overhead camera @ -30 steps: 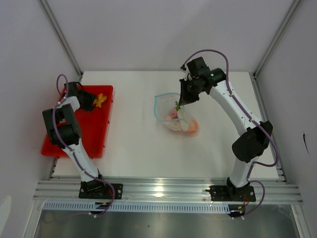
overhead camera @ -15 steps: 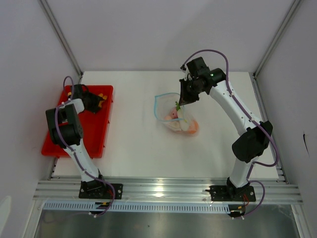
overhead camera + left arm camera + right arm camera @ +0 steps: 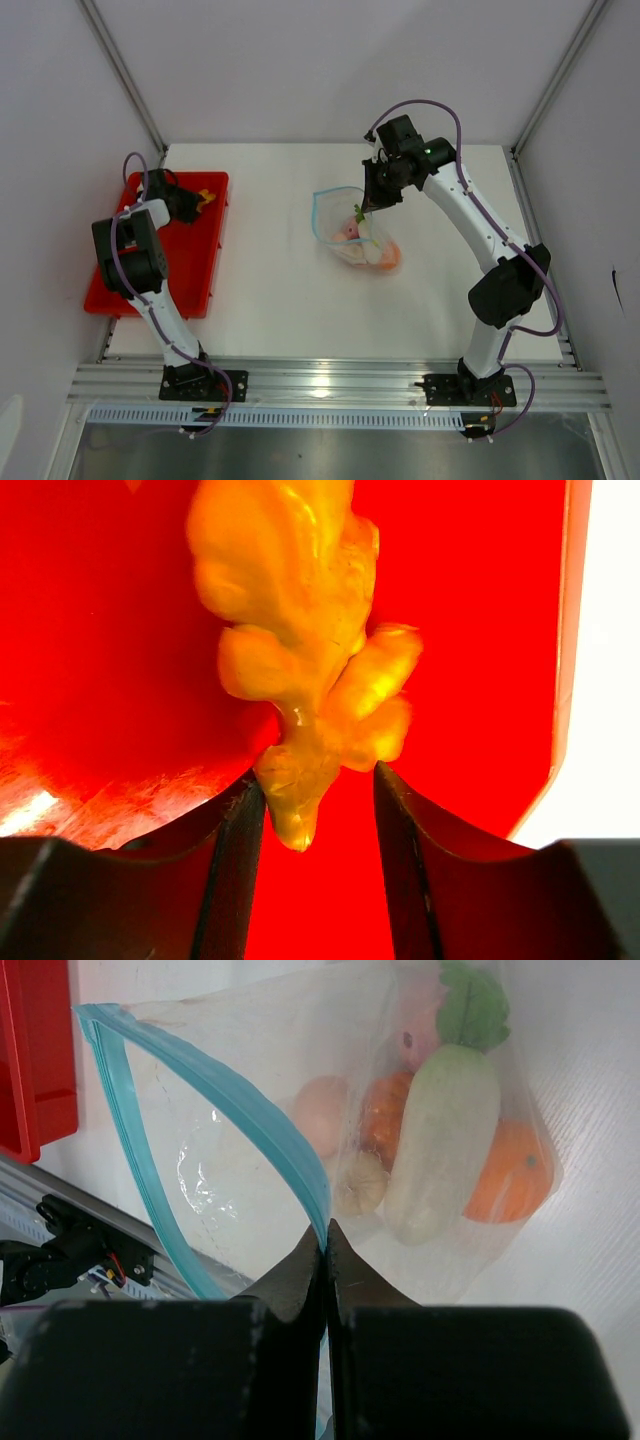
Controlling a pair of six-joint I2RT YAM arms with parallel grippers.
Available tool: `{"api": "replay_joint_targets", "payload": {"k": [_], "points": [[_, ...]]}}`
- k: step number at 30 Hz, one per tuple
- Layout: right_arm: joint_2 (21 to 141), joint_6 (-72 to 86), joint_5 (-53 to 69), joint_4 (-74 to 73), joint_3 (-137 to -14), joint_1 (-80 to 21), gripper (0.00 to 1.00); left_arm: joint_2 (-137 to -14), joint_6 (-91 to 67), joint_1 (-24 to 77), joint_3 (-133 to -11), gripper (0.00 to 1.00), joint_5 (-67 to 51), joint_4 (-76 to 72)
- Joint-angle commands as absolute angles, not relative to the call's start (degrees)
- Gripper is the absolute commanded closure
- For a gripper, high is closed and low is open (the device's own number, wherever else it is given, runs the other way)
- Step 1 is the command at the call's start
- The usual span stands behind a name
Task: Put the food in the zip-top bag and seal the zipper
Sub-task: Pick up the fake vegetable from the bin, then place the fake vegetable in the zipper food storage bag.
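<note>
From above, the left gripper (image 3: 192,203) is low over the red tray (image 3: 190,270), at a yellow food (image 3: 206,197); the bag (image 3: 335,215) lies at the middle of the table (image 3: 270,300), with other food (image 3: 385,255) inside. Left wrist: the jaws stand half open around the tip of the yellow food, not clamped. Right wrist: the right gripper (image 3: 325,1250) is fully closed, pinching the zipper (image 3: 250,1110).

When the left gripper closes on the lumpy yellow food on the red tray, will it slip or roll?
The yellow food looks glossy, so it may slip, especially as the left gripper straddles only its narrow tip. Its lumpy, irregular shape probably stops it rolling on the red tray.
</note>
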State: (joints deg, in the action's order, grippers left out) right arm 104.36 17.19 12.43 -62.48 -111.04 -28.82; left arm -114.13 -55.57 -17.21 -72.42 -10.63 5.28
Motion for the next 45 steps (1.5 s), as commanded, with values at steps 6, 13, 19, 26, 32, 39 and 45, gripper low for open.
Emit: {"api": "replay_joint_targets", "payload": {"k": [6, 13, 19, 26, 32, 39, 45], "points": [[101.9, 16.3, 11.9, -61.9, -111.1, -28.9, 1.0, -111.0, -57.7, -17.0, -73.2, 0.56, -7.5, 2.9], [101.8, 16.3, 12.1, -61.8, -111.2, -28.9, 1.0, -110.7, -58.6, -17.0, -73.4, 0.63, -6.2, 2.8], [102.0, 16.3, 12.0, -61.8, -111.4, -28.8, 1.0, -110.8, -57.6, -17.1, -74.8, 0.86, -6.2, 3.9], [102.9, 16.3, 11.8, -61.8, -112.3, -28.7, 1.0, -104.8, -53.9, -17.5, -72.1, 0.99, -8.1, 5.5], [104.3, 16.6, 12.0, -61.8, -113.9, -28.7, 1.0, -93.3, -50.8, -16.6, -66.5, 1.0, -11.6, 9.1], [107.2, 17.0, 12.3, -62.5, -117.4, -28.4, 1.0, -76.7, -45.4, -13.2, -56.8, 0.99, -14.5, 11.7], [108.5, 17.8, 13.4, -62.8, -117.4, -28.0, 1.0, -69.0, -46.0, -8.5, -52.1, 0.99, -25.6, 2.2]]}}
